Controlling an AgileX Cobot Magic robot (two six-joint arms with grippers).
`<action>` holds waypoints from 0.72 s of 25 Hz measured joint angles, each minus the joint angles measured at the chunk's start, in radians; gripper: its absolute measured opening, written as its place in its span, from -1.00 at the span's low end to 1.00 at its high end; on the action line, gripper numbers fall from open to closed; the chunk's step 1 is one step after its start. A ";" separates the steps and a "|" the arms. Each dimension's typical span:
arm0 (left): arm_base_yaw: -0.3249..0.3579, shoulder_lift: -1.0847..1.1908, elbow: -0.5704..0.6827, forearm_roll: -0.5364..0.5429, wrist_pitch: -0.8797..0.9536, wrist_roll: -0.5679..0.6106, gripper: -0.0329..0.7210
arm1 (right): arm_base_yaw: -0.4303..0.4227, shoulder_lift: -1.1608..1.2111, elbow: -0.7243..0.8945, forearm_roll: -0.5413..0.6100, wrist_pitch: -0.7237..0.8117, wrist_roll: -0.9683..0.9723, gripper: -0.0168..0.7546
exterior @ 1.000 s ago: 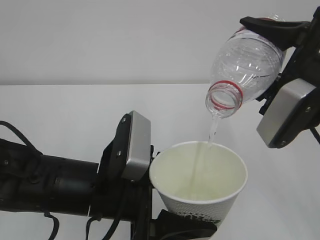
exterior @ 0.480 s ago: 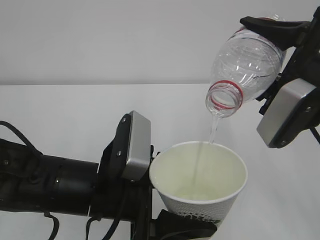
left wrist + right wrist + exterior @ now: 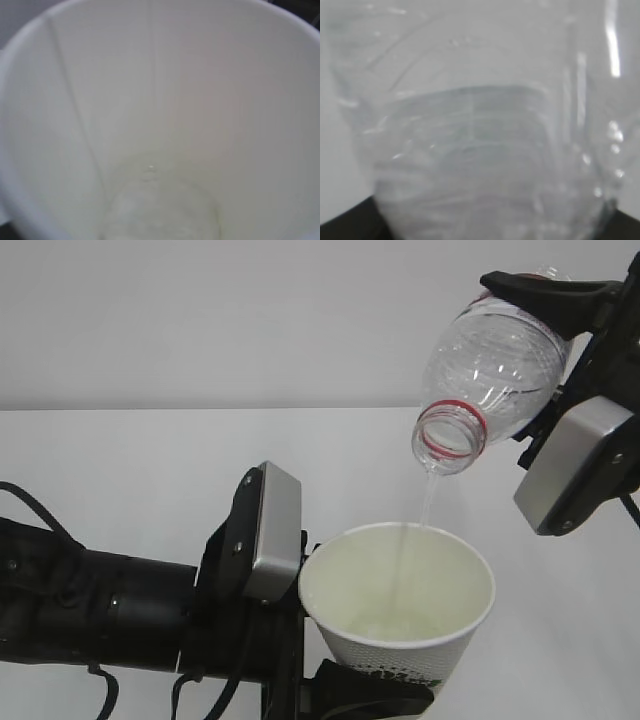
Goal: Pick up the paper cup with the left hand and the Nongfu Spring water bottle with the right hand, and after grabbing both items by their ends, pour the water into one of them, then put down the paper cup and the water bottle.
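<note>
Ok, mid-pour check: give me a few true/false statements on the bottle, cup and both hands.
1. The bottle is tilted with its mouth down over the cup. True.
2. The bottle's cap is on. False: the mouth is open, and water streams out.
3. The stream lands inside the cup. True.
4. The cup is brim-full. False: only a little water lies at its bottom.
5. The right hand holds the cup. False: it holds the bottle; the left hand holds the cup.

You see the Nongfu Spring water bottle [image 3: 485,130] filling nearly the whole right wrist view, its clear ribbed wall blurred and very near, with dark patches at both lower corners.
</note>
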 joint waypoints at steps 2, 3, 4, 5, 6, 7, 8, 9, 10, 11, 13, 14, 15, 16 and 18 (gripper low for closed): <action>0.000 0.000 0.000 0.000 0.002 0.000 0.41 | 0.000 0.000 0.000 0.000 0.000 0.000 0.23; 0.000 0.000 0.000 0.000 0.002 0.000 0.41 | 0.000 0.000 0.000 0.000 0.000 0.000 0.23; 0.000 0.000 0.000 0.000 0.002 0.000 0.41 | 0.000 0.000 0.000 0.000 0.000 0.000 0.23; 0.000 0.000 0.000 0.000 0.002 0.000 0.41 | 0.000 0.000 0.000 0.000 0.000 0.000 0.23; 0.000 0.000 0.000 0.000 0.002 0.000 0.41 | 0.000 0.000 0.000 0.000 -0.001 0.000 0.23; 0.000 0.000 0.000 0.000 0.003 0.000 0.41 | 0.000 0.000 0.000 0.000 -0.001 0.000 0.23; 0.000 0.000 0.000 0.000 0.005 0.000 0.41 | 0.000 0.000 0.000 0.002 -0.001 0.000 0.23; 0.000 0.000 0.000 0.000 0.005 0.000 0.41 | 0.000 0.000 0.000 0.002 -0.001 0.000 0.23; 0.000 0.000 0.000 0.000 0.005 0.000 0.41 | 0.000 0.000 0.000 0.002 -0.001 0.000 0.23; 0.000 0.000 0.000 0.000 0.007 0.000 0.41 | 0.000 0.000 0.000 0.002 -0.001 0.000 0.23; 0.000 0.000 0.000 0.000 0.009 0.000 0.41 | 0.000 0.000 0.000 0.002 -0.001 0.000 0.23; 0.000 0.000 0.000 0.000 0.009 0.000 0.41 | 0.000 0.000 0.000 0.002 -0.001 0.000 0.23; 0.000 0.000 0.000 0.000 0.009 0.000 0.41 | 0.000 0.000 0.000 0.002 -0.001 0.000 0.23; 0.000 0.000 0.000 0.000 0.009 0.000 0.41 | 0.000 0.000 0.000 0.002 -0.001 0.000 0.23; 0.000 0.000 0.000 0.000 0.009 0.000 0.41 | 0.000 0.000 0.000 0.002 -0.001 0.000 0.23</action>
